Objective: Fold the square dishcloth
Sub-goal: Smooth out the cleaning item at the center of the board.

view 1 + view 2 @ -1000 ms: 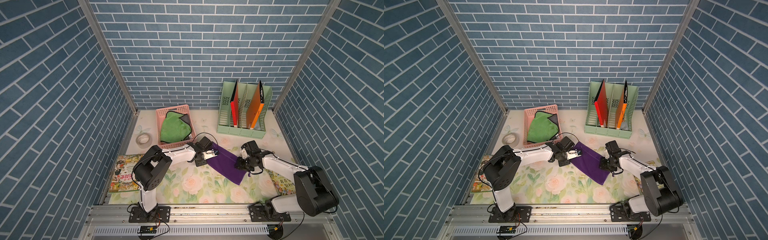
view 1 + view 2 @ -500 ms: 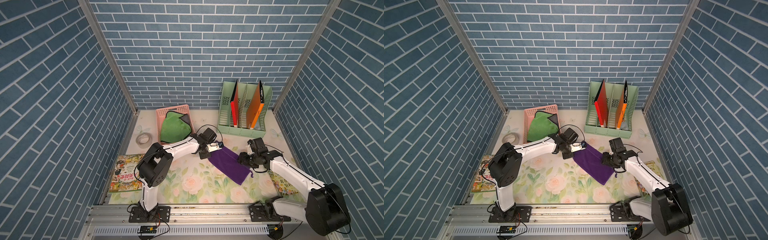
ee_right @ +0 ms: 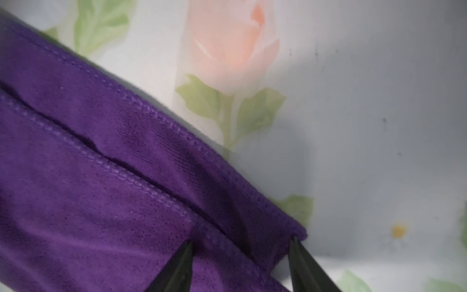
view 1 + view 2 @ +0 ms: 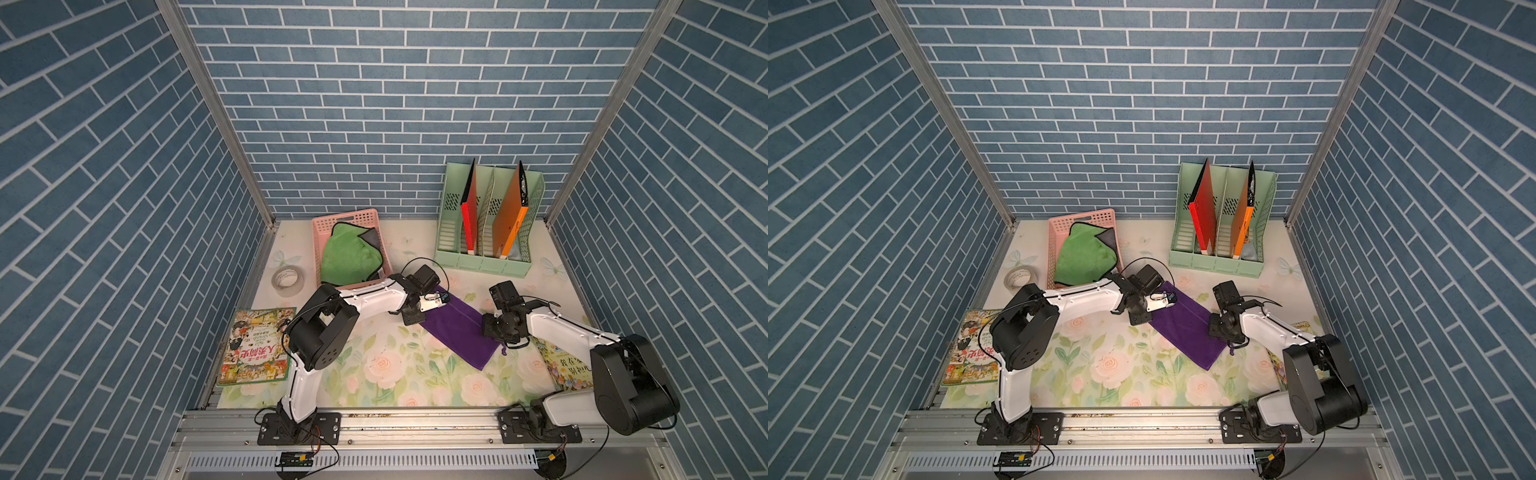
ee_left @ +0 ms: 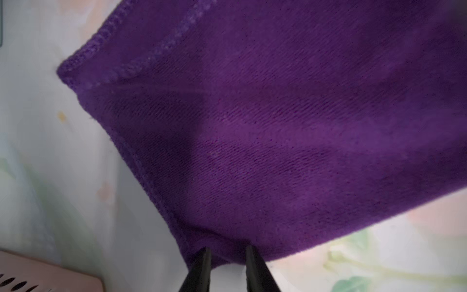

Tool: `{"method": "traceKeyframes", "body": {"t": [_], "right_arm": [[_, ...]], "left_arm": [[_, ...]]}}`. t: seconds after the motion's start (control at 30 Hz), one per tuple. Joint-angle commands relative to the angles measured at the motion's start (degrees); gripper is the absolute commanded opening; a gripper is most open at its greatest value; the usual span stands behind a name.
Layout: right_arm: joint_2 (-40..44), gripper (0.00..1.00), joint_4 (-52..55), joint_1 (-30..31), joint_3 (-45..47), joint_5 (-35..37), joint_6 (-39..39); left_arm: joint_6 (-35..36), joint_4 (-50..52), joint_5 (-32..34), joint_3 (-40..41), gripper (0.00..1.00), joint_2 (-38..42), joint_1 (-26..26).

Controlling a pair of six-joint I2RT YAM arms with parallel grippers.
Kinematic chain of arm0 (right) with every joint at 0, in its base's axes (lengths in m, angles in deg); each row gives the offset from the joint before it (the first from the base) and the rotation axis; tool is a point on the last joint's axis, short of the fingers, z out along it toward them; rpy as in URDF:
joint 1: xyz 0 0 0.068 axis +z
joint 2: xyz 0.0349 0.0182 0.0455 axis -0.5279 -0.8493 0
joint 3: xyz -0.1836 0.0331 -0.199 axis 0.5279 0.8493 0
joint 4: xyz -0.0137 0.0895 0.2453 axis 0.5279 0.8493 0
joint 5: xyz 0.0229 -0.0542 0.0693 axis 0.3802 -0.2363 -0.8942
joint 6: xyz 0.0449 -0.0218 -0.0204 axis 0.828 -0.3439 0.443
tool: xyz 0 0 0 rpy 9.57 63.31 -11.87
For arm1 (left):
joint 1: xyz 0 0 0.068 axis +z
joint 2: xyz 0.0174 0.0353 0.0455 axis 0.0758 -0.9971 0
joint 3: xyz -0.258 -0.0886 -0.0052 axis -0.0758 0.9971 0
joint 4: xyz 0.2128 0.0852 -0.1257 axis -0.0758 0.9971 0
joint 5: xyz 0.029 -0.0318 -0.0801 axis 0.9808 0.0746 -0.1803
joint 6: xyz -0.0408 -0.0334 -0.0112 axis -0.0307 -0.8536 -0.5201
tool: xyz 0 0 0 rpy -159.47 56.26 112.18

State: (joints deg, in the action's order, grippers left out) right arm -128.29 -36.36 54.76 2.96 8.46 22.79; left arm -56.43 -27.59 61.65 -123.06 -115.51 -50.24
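The purple dishcloth [image 4: 457,332] [image 4: 1185,328] lies flat on the floral table as a long diagonal strip, one layer folded over another. My left gripper [image 4: 413,322] [image 4: 1140,318] is down at its far left end. In the left wrist view the gripper [image 5: 226,249] is open by a narrow gap, with a corner of the dishcloth [image 5: 278,126] between its tips. My right gripper [image 4: 487,332] [image 4: 1214,330] is at the strip's right long edge. There the right gripper [image 3: 241,242] is open wide and straddles the stitched edges of the dishcloth [image 3: 101,202].
A pink basket [image 4: 345,220] holding a green cloth [image 4: 349,257] stands behind the left arm, with a tape roll [image 4: 287,281] beside it. A green file rack [image 4: 486,266] stands at the back right. One picture book [image 4: 257,347] lies front left, another book [image 4: 569,365] front right.
My right gripper's jaws have opened wider at the cloth's right edge. My left gripper shifted a little back and to the right to the strip's end, and its jaws narrowed slightly.
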Motion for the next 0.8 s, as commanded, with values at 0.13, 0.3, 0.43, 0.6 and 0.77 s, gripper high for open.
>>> {"method": "traceKeyframes", "body": {"t": [0.13,0.3,0.43,0.6,0.77], "right_arm": [[1.18,0.57,0.77,8.15,5.68,-3.71,6.72],[5.83,0.57,-0.37,14.15,7.87,-8.64,13.51],[8.88,0.6,0.61,18.39,6.89,-13.26,16.54],[9.67,0.67,14.61,14.26,-4.79,-6.38,7.78],[4.81,0.65,12.74,3.68,-8.13,-6.25,-0.09]], "left_arm": [[3.89,-7.76,13.86,1.97,0.3,-0.76,4.37],[4.45,-13.1,14.77,-0.31,0.3,-1.84,5.59],[3.03,-12.98,13.5,-5.07,0.3,-1.94,5.55],[3.07,-4.66,3.43,-6.99,0.39,3.51,5.39],[1.63,1.07,-1.64,-0.98,0.43,8.19,3.61]]}}
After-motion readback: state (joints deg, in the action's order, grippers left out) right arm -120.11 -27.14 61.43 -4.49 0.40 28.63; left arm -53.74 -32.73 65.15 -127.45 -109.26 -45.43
